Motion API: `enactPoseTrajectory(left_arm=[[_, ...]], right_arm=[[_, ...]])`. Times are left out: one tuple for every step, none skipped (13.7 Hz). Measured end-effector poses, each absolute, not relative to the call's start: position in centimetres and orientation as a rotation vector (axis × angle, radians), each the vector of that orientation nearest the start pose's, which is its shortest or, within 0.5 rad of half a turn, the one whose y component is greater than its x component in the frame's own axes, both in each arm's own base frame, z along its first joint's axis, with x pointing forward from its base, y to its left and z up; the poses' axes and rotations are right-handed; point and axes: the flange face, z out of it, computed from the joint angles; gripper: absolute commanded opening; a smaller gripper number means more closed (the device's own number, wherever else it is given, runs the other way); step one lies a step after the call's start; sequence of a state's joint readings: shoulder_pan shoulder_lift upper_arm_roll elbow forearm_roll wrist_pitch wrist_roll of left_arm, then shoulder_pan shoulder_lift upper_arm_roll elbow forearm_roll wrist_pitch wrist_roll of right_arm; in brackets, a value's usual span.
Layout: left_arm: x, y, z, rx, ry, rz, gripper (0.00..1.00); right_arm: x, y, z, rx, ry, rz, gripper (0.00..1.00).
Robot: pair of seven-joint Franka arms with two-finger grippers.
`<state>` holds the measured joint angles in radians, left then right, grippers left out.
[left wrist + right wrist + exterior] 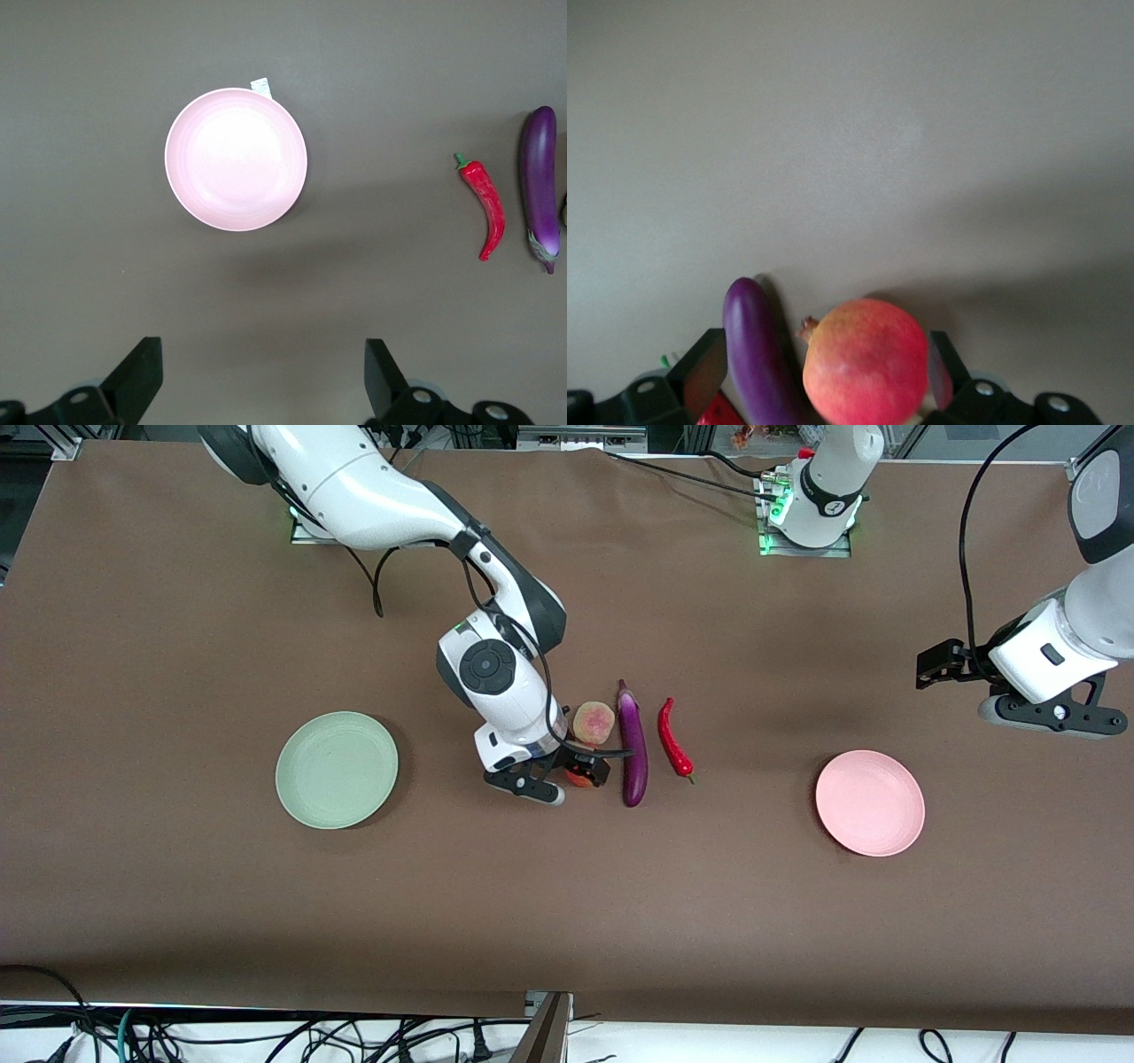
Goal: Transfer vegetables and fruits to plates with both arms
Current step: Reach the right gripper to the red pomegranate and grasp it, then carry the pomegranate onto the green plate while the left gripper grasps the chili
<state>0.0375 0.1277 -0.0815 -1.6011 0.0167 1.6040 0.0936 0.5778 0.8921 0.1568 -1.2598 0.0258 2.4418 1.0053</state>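
Observation:
My right gripper (578,771) is open, low at the table's middle, its fingers on either side of the red pomegranate (580,779). The right wrist view shows the pomegranate (866,363) between the open fingers (704,376), with the eggplant's rounded end (749,341) beside it. The yellowish-pink peach (594,722) lies just farther from the front camera. The purple eggplant (632,748) and the red chili (675,737) lie beside them, toward the left arm's end. My left gripper (939,664) waits open and empty, high beside the pink plate (870,802) (236,159). The green plate (337,769) is empty.
The brown table (177,646) carries only the two plates and the produce in its middle. The left wrist view also shows the chili (485,205) and the eggplant (540,186). Cables hang along the table's near edge (266,1036).

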Motion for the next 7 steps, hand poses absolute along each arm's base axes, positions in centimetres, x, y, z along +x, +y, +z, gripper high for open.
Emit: enactPoseTrajectory(left_arm=[[58.8,-2.1,54.0,-3.125,0.217,0.196,1.0],[58.8,-2.1,54.0,-3.125,0.217,0.196,1.0],[58.8,-2.2,54.0,-3.125,0.218,0.196,1.0],[58.8,-2.2,54.0,-3.125,0.22,0.196,1.0],[58.8,-2.3,54.0,-3.125,0.221,0.196,1.0],[58.8,-2.3,54.0,-3.124,0.222,0.196,1.0],[58.8,-2.4,54.0,-3.124,0.223,0.196,1.0]], right_arm=[[60.0,49.8,24.4,-2.78,0.513,-0.141,1.0],[59.7,50.1,23.5,-2.79,0.511,-0.146,1.0],[59.3,50.5,22.8,-2.801,0.507,-0.145,0.99],[58.9,50.8,22.1,-2.812,0.501,-0.143,0.98],[58.5,51.1,21.5,-2.821,0.501,-0.138,0.94],[58.2,51.3,21.0,-2.825,0.513,-0.131,0.8],[58.1,51.3,20.5,-2.827,0.526,-0.125,0.63]])
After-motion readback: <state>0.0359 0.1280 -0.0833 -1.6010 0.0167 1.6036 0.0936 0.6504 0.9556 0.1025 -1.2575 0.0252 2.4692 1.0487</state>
